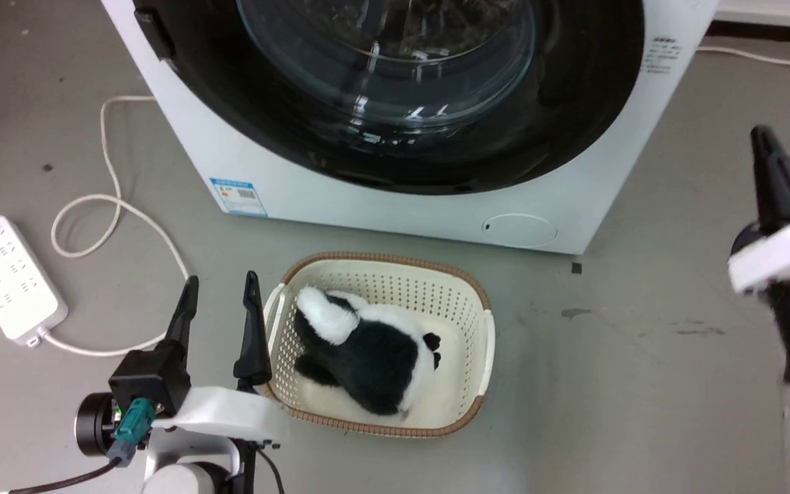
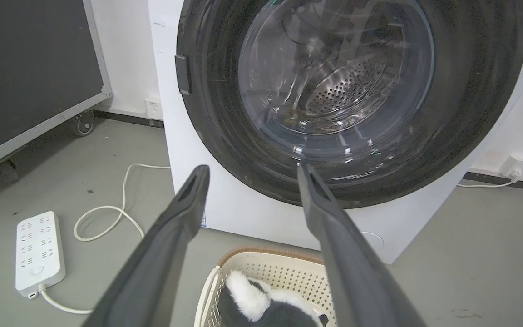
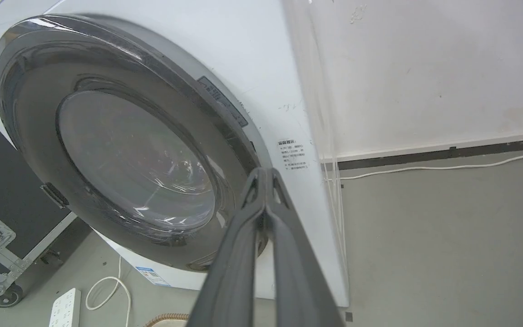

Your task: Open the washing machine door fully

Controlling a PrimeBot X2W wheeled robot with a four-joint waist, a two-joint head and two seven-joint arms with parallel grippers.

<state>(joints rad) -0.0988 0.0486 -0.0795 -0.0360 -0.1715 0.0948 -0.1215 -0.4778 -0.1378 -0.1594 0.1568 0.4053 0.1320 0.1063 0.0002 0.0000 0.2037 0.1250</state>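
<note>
Left end effector (image 1: 222,278) hangs with its two fingers spread wide and empty. A cream basket (image 1: 484,336) holding a black-and-white plush toy (image 1: 367,357) sits just to its right. Ahead of it, the washing machine door (image 1: 573,103) lies closed against the white machine (image 1: 285,185). Right end effector (image 3: 266,171), fingertips pressed together on nothing, points toward the door's right edge.

A basket (image 1: 381,259) stands just before the washing machine door (image 1: 577,103), with open floor (image 1: 642,357) to its right.
</note>
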